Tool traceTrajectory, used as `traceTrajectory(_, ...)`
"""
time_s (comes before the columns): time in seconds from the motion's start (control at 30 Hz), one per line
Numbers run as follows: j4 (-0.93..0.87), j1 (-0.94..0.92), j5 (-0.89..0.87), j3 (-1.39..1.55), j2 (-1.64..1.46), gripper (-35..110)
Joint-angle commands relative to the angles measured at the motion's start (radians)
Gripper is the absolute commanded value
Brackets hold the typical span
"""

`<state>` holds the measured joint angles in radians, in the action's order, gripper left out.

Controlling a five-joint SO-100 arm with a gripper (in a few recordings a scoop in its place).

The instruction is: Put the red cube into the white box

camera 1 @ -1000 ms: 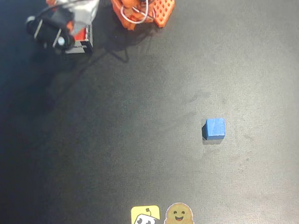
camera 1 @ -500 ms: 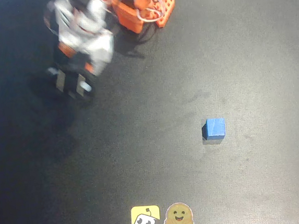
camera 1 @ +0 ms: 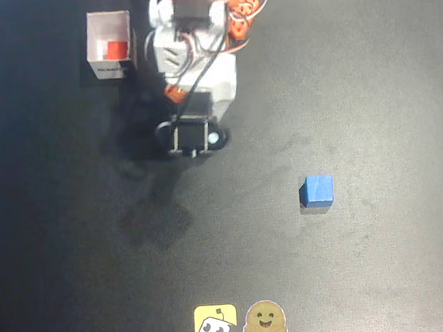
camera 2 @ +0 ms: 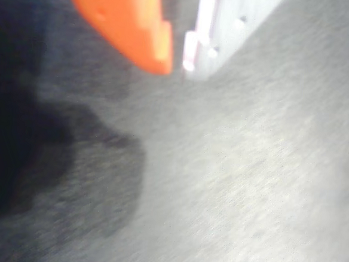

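The white box (camera 1: 111, 65) stands at the top left of the overhead view, and the red cube (camera 1: 117, 49) lies inside it. My gripper (camera 1: 191, 140) hangs over bare mat to the right of the box and below it, clear of both. In the wrist view the orange finger (camera 2: 131, 20) and the white finger (camera 2: 200, 40) of the gripper (camera 2: 177, 66) almost meet at their tips. Nothing sits between them, and dark mat lies beneath.
A blue cube (camera 1: 318, 191) rests on the black mat (camera 1: 369, 83) at the centre right. Two stickers (camera 1: 240, 323) lie at the bottom edge. The arm's orange base (camera 1: 231, 6) stands at the top centre.
The arm swung from the top left corner rightward and down toward the middle. The white box, hidden under the arm before, now shows with the red cube in it.
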<state>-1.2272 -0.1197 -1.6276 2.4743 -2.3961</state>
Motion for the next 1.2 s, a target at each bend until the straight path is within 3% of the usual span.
traceTrajectory(0.0, -0.009, 0.015, 0.006, 0.034, -0.091, 0)
traceTrajectory(0.3, -0.052, 0.014, 0.043, 0.178, -0.279, 0)
traceTrajectory(0.63, -0.106, 0.012, 0.095, 0.477, -0.782, 0)
traceTrajectory(1.17, -0.084, 0.014, 0.135, 0.479, -0.753, 0)
